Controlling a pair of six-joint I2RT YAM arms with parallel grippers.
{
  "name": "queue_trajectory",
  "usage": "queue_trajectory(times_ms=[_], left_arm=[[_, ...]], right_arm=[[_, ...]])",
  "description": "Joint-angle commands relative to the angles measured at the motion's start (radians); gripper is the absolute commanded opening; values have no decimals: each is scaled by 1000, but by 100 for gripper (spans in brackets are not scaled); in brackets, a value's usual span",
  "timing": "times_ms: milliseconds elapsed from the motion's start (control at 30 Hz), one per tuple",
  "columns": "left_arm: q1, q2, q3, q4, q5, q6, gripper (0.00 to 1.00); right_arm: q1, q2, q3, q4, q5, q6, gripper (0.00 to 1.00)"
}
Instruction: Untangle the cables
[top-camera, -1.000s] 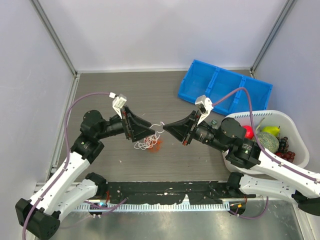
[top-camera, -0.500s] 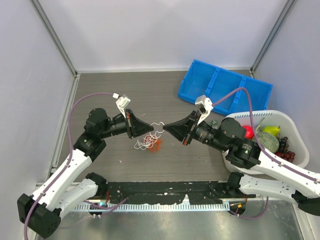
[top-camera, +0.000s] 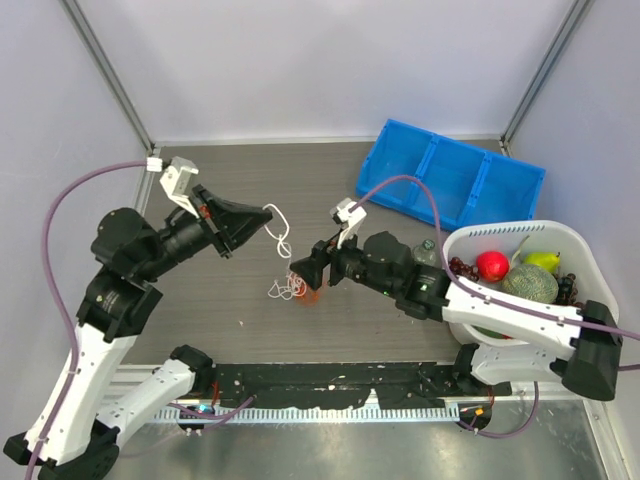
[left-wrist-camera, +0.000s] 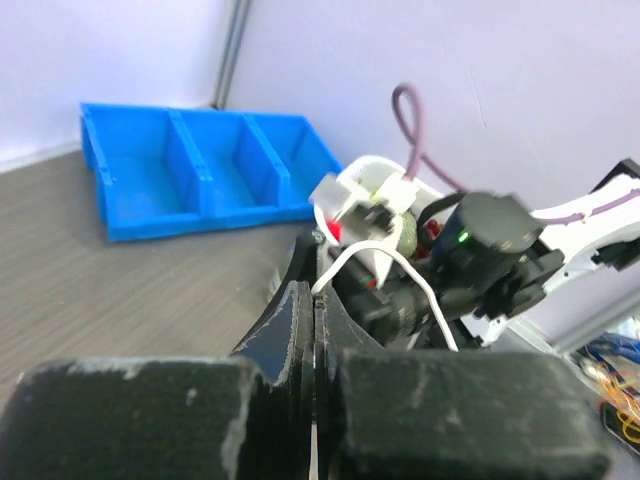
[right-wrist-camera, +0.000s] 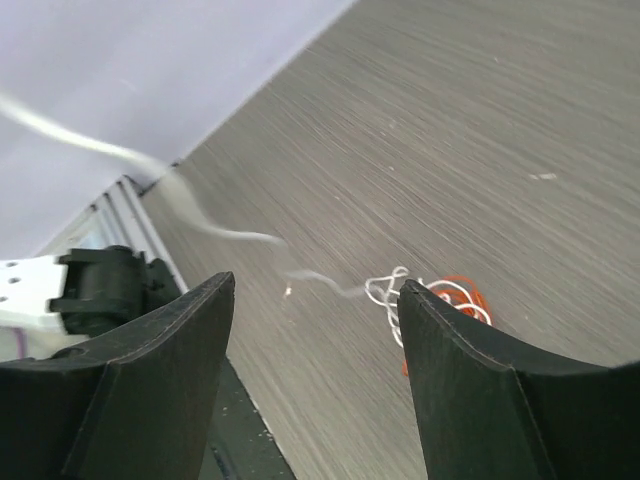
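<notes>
The cables (top-camera: 296, 289) lay in a small red-orange and white clump on the counter (top-camera: 220, 300). The right tool (top-camera: 303, 270) hung just beside it, jaws wide apart. One white cable (top-camera: 281, 236) rose from the clump to the raised left tool (top-camera: 262, 213), pinched tight there. Beyond sat the blue bin (top-camera: 450, 180).

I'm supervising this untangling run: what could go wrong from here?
1. The left gripper, jaws shut on the white cable, may drag the whole clump along, since the right gripper is open and pins nothing.
2. That thin cable could slip out of the jaws.
</notes>
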Motion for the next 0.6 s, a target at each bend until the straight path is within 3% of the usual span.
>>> queue_trajectory(times_ms=[0, 200, 400, 567], left_arm=[[-3, -1, 113, -111, -122, 55, 0], [-3, 15, 210, -131, -144, 51, 0], [-3, 38, 289, -123, -149, 40, 0], [-5, 64, 383, -122, -156, 40, 0]], right_arm=[[4, 42, -33, 121, 95, 58, 72], [4, 126, -168, 333, -48, -135, 74], [5, 304, -133, 500, -39, -186, 74], [5, 454, -117, 627, -2, -191, 68]])
